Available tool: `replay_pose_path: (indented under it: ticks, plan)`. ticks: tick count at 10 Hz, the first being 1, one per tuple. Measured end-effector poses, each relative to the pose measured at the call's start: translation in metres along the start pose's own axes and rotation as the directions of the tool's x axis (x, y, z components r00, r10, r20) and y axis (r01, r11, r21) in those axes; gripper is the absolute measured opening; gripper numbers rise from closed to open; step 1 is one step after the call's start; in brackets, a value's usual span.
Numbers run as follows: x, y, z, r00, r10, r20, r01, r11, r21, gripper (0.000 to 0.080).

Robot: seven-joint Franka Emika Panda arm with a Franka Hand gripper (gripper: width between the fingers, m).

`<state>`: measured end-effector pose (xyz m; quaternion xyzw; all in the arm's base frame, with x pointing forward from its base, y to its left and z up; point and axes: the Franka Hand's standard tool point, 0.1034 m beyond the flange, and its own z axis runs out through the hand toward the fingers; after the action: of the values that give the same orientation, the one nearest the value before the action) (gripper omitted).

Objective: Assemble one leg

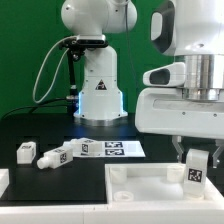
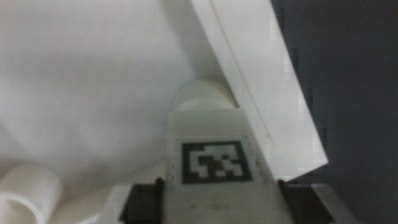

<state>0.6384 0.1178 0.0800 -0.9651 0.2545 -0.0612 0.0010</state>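
Note:
My gripper is shut on a leg, a small white block with a square marker tag, and holds it upright over the right part of the large white panel. In the wrist view the leg runs out from between my dark fingers, its rounded tip close to the panel's raised rim; whether it touches the panel I cannot tell. Two more legs lie on the black table at the exterior view's left.
The marker board lies flat on the table behind the panel. The white robot base stands at the back. A white obstacle edge shows at the exterior view's far left.

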Motion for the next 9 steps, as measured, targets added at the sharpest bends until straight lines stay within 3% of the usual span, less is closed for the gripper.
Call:
replay_pose_path:
  ticks: [3, 5, 7, 9]
  plan:
    - [-0.0029, 0.0003, 0.0013, 0.913, 0.408, 0.013, -0.408, 0.913, -0.01, 0.0291]
    - [-0.0055, -0.0016, 0.0025, 0.741, 0.669, 0.059, -0.67, 0.742, 0.002, 0.029]
    - [-0.0041, -0.0011, 0.0031, 0.574, 0.812, 0.107, -0.817, 0.576, 0.013, 0.029]
    - [-0.0053, -0.0023, 0.0031, 0.595, 0.797, 0.105, -0.802, 0.597, 0.015, 0.029]
